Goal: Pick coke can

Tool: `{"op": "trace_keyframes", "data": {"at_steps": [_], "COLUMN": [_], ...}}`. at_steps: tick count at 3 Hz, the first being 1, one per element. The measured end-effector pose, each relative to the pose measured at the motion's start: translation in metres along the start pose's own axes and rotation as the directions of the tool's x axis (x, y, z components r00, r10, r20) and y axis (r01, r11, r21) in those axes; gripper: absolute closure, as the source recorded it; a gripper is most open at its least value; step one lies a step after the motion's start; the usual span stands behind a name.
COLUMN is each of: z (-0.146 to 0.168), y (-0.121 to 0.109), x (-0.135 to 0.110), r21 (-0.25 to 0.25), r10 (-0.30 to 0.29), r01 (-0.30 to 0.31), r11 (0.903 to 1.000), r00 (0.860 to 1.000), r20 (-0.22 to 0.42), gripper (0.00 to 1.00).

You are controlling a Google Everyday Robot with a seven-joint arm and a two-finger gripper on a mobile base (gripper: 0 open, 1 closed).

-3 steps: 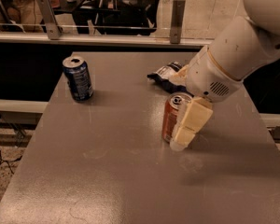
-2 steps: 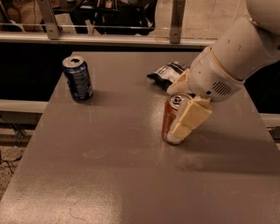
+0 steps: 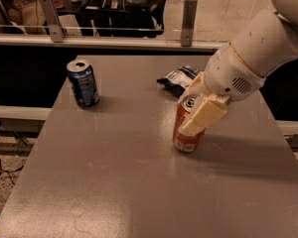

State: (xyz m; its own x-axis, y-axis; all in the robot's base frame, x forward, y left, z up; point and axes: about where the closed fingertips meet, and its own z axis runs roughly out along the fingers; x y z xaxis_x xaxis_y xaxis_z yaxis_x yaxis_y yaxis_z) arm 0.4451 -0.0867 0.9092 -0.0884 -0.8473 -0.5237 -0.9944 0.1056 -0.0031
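Three items on one grey surface [image 3: 114,182].

Item 1: coke can [image 3: 187,140], near the centre, base on the surface, leaning slightly.

Gripper [image 3: 197,114]: closing on the coke can's upper half, one cream finger across its front and the other behind. This is a side grip, apparently set for lifting.

Item 2: dark blue can [image 3: 83,83], upright, well left of the coke can and out of the arm's way.

Item 3: crumpled packet [image 3: 176,78], just behind the coke can, untouched.

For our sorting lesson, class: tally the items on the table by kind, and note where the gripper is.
Drink cans: 2 (coke can, dark blue can)
Bags: 1 (dark bag)
Total: 3
The gripper is at the coke can.
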Motion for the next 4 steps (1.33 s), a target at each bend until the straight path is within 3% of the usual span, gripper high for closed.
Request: {"op": "trace_keyframes", "data": {"at_steps": [1,3,4], "z": [-0.023,-0.095,-0.099], "y": [-0.007,-0.01,-0.014], "x": [-0.018,-0.073,-0.08], "r21": [-0.026,-0.035,-0.006], "r10": [-0.012,-0.121,-0.13], "r01": [0.012,0.127,0.132], "r11": [0.9996,0.9912,0.9912], "r00": [0.999,0.982,0.979], "r20": [0.035,0.142,0.154], "gripper": [0.95,1.0,1.0]}}
